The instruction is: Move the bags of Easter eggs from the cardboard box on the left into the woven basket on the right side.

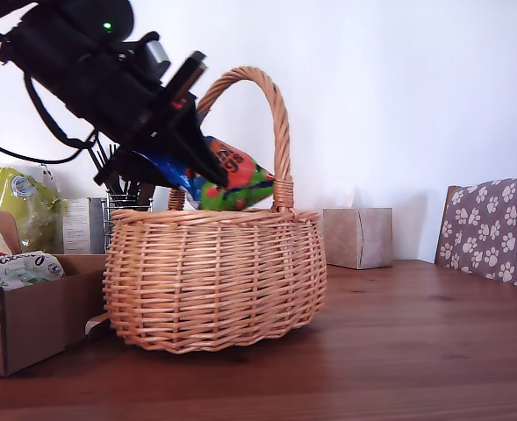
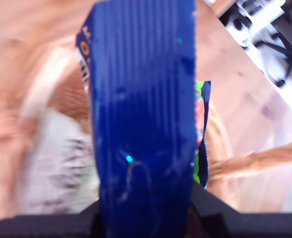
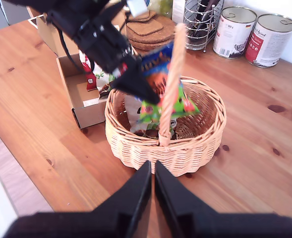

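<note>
- Now my first gripper (image 1: pixel 212 168) hangs above the woven basket (image 1: pixel 214 281), reaching down from the exterior view's upper left, its jaws pinching a dark blue bag of Easter eggs (image 1: pixel 232 180).
- The dark blue bag is held over the basket's opening, just under the arched handle (image 1: pixel 276 114); its lower end, printed green and orange, sits close to the rim, and I cannot tell whether it touches.
- In the first wrist view the blue bag (image 2: pixel 143 114) fills the middle of the picture, clamped between the dark jaws, with a blurred white packet (image 2: pixel 56 168) below it inside the basket.
- My second gripper (image 3: pixel 152 171) hovers well above the table (image 3: pixel 264 129), apart from the basket, its fingers pressed together and empty.
- The cardboard box (image 1: pixel 30 320) stands just beside the basket at the exterior view's left, and a white bag with dark script lettering (image 1: pixel 17 267) rests in it.
- A small tan tissue box (image 1: pixel 357 237) sits behind the basket on the exterior view's right.
</note>
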Controlling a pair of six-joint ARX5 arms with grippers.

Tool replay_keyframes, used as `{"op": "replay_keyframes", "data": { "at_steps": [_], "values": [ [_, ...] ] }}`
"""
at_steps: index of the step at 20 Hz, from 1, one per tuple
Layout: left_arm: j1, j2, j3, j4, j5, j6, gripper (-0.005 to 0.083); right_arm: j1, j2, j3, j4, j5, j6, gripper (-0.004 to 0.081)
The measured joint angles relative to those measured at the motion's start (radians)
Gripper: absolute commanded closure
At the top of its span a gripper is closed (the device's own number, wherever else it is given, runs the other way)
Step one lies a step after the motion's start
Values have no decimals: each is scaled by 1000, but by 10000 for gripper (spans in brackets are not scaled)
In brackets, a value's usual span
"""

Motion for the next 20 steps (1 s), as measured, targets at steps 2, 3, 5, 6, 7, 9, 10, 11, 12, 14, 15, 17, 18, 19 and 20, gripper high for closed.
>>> {"op": "replay_keyframes", "data": {
  "at_steps": [2,3,5,6,7,9,10,11,12,14,15,17,18,19,20],
  "values": [
    [-33,12,0,2,-59,-10,695,0,0,0,0,0,0,765],
    [-46,16,0,2,-98,-18,681,0,0,0,0,0,0,765],
    [-61,18,0,8,-140,-28,508,0,0,0,0,0,0,765],
    [-63,18,0,12,-146,-38,369,0,0,0,0,0,0,765],
    [-63,18,0,12,-148,-42,260,0,0,0,0,0,0,765],
    [-63,18,0,14,-137,-45,189,0,0,0,0,0,0,765],
    [-61,18,0,17,-137,-45,190,0,0,0,0,0,0,765],
    [-61,18,0,18,-136,-45,190,0,0,0,0,0,0,765],
    [-61,18,0,18,-136,-45,205,0,0,0,0,0,0,765],
    [-61,18,0,19,-142,-45,306,0,0,0,0,0,0,765],
    [-61,18,0,18,-145,-45,383,0,0,0,0,0,0,765],
    [-61,18,20,-19,-161,-39,607,0,0,0,0,0,0,765],
    [-61,18,45,-50,-190,-37,690,0,0,0,0,0,0,765],
    [-61,18,76,-84,-228,-36,716,0,0,0,-1,0,0,765],
    [-61,18,111,-127,-269,-31,715,0,0,0,-4,0,0,765]
  ]
}}
